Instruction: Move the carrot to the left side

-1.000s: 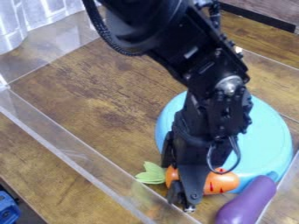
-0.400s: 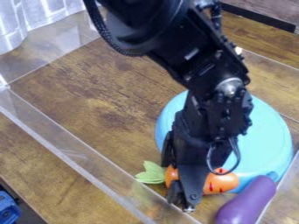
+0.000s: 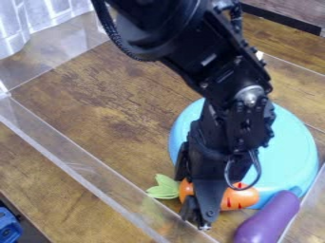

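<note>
The carrot point(image 3: 237, 197) is a small glossy orange toy with light-green leaves point(image 3: 164, 189). It lies on the wooden table at the front edge of the blue plate point(image 3: 295, 150). My black gripper point(image 3: 206, 197) reaches down over it, its fingers straddling the carrot's orange body near the leafy end. The arm hides the middle of the carrot, and I cannot see whether the fingers press on it.
A purple eggplant-shaped toy point(image 3: 268, 221) lies just right of the carrot at the bottom edge. A clear plastic wall point(image 3: 76, 161) runs diagonally along the table's near-left side. Bare wooden tabletop point(image 3: 114, 104) stretches to the left of the plate.
</note>
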You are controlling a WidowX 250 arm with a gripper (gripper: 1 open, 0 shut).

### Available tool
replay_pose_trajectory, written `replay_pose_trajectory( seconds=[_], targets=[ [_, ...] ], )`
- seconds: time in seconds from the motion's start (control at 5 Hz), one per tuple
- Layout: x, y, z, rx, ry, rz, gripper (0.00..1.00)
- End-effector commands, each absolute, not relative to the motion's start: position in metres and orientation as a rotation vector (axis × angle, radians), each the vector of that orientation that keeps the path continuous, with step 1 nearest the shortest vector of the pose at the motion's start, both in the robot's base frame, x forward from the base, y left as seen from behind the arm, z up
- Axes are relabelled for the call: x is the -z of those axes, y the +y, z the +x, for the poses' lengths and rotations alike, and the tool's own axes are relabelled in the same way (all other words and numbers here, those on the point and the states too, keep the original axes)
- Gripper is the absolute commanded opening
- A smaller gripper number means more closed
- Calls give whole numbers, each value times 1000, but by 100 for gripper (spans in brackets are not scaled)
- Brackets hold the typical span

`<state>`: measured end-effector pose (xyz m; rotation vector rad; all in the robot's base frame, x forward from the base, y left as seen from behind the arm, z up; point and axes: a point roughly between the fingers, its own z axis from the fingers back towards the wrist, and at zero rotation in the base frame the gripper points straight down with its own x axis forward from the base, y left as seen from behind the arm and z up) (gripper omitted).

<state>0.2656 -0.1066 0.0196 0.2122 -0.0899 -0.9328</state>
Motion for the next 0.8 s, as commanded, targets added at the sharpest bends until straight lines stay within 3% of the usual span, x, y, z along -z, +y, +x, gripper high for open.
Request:
replay_pose_trajectory(
  seconds=[0.0,0.6],
  targets=[
    [9,-83,252,912,13,219,0],
    [10,-78,253,912,25,230,0]
  ],
)
